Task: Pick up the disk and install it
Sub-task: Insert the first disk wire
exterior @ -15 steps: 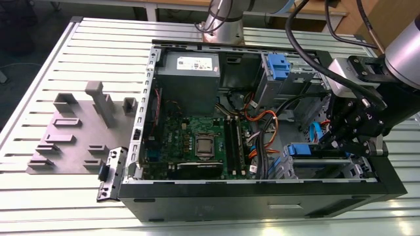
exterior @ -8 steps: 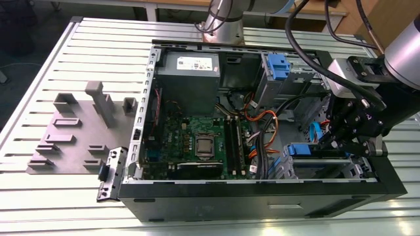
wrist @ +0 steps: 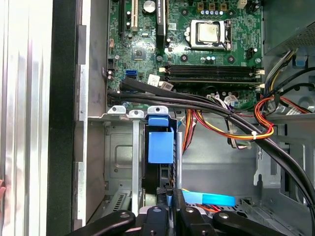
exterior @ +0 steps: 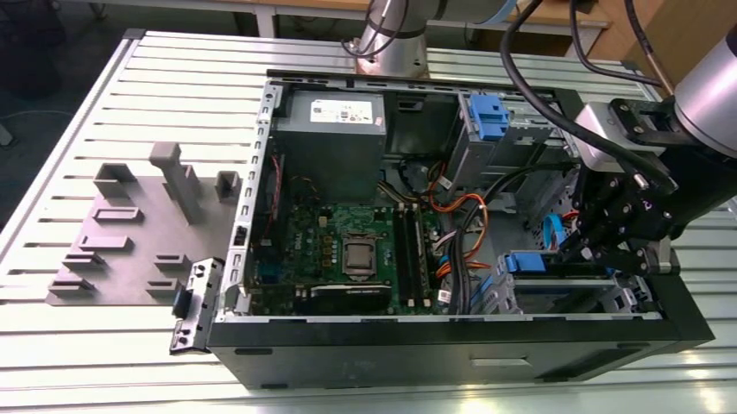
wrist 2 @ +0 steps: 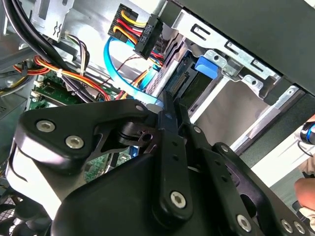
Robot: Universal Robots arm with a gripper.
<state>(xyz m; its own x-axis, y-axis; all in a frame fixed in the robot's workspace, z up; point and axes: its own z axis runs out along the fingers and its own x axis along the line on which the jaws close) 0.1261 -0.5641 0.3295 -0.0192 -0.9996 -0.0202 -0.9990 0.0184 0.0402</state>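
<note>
— So, where does the disk (wrist: 161, 147) sit?

— On edge in the drive cage (wrist: 118, 157) at the case's front corner, with its blue carrier tab at the cage's mouth. In the exterior view it's the blue patch low toward that view's right. My gripper (wrist: 170, 195) is just beside its connector end, fingers drawn together, most likely with something thin between them. Whether the tips touch the disk, I can't tell.

— What worries you?

— Seating, first. If I lean on it off-centre, I reckon the carrier could cock in its rails and jam half-home, or the tab might fail to latch.

— And around it?

— The light-blue data cable (wrist: 211, 199) lies right beside my fingers. The orange-and-yellow wire bundle (wrist: 236, 132) and the thick black cables (wrist: 197, 101) cross close by the cage's mouth. A closed hand sliding past could snag one and drag a plug loose, I'd judge. The motherboard (wrist: 197, 49) lies just beyond them, near enough that a slip would matter.
</note>
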